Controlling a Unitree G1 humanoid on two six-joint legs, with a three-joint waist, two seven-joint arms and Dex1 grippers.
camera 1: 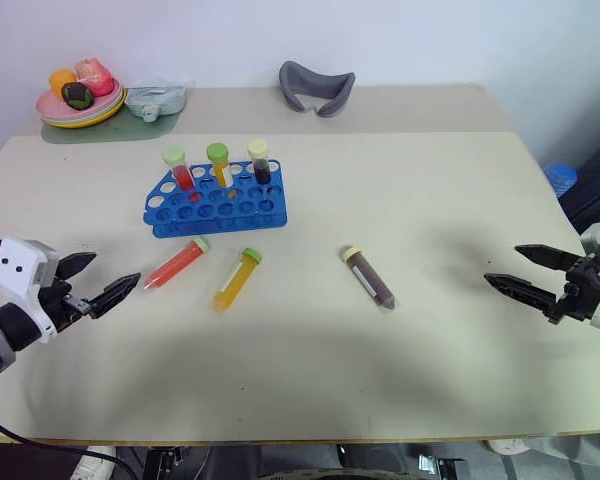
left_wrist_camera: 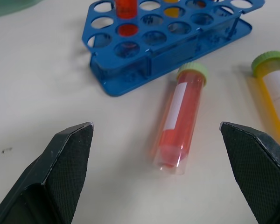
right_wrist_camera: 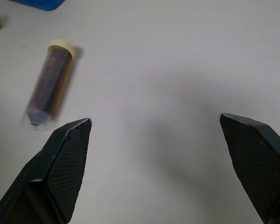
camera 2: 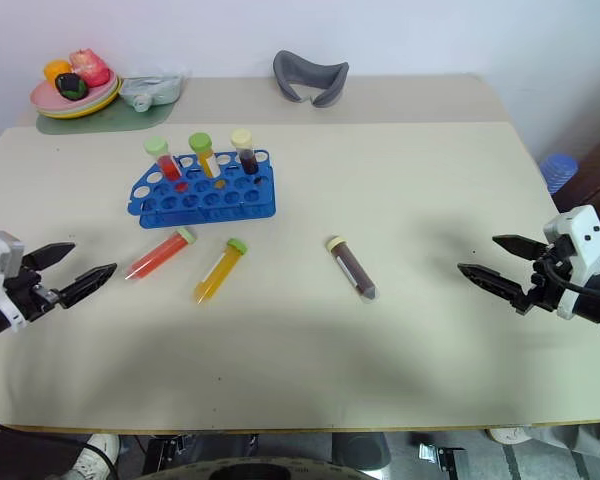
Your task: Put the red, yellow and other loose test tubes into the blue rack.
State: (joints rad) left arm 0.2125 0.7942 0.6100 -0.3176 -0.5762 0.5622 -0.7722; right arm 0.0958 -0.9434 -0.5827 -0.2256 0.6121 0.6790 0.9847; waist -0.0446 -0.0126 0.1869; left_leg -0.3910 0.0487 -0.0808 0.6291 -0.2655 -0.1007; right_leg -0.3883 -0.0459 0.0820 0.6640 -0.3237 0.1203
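Bare table [camera 1: 450, 330] around 3 loose tubes [camera 1: 243, 279]; blue rack [camera 1: 216, 208] (3 upright tubes) blocks behind.

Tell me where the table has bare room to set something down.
Most bare room: the near strip of the table between the left gripper and right gripper, and the right side past the brown tube. Crowded: around the rack, with the red tube and yellow tube just before it; plates fill the far left corner.
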